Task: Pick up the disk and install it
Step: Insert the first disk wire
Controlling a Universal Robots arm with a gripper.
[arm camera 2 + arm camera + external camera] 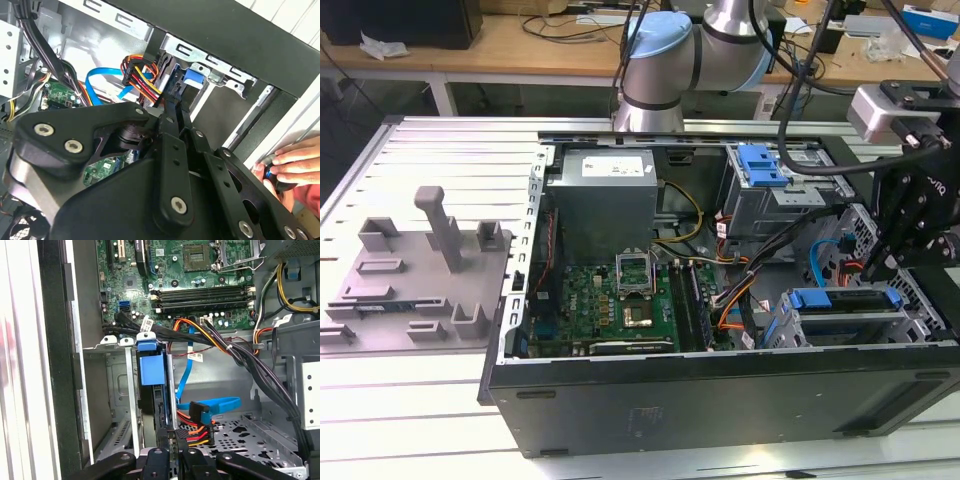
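Tool (pixel 172 460) pinched thin on the disk (pixel 150 367), held edge-on so it slides into the drive cage (pixel 117 405) inside the open computer case (pixel 720 400); blue carrier mostly seated.

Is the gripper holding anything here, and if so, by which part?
Cannot be told. The gripper sits at the near edge of the blue-framed disk standing in the drive cage, but any grip is hidden.

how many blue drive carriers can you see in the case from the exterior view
2: one blue carrier sits on the upper drive cage at the back of the case; the other lies in the lower bay toward the exterior view's right, beside the arm. More may be hidden.
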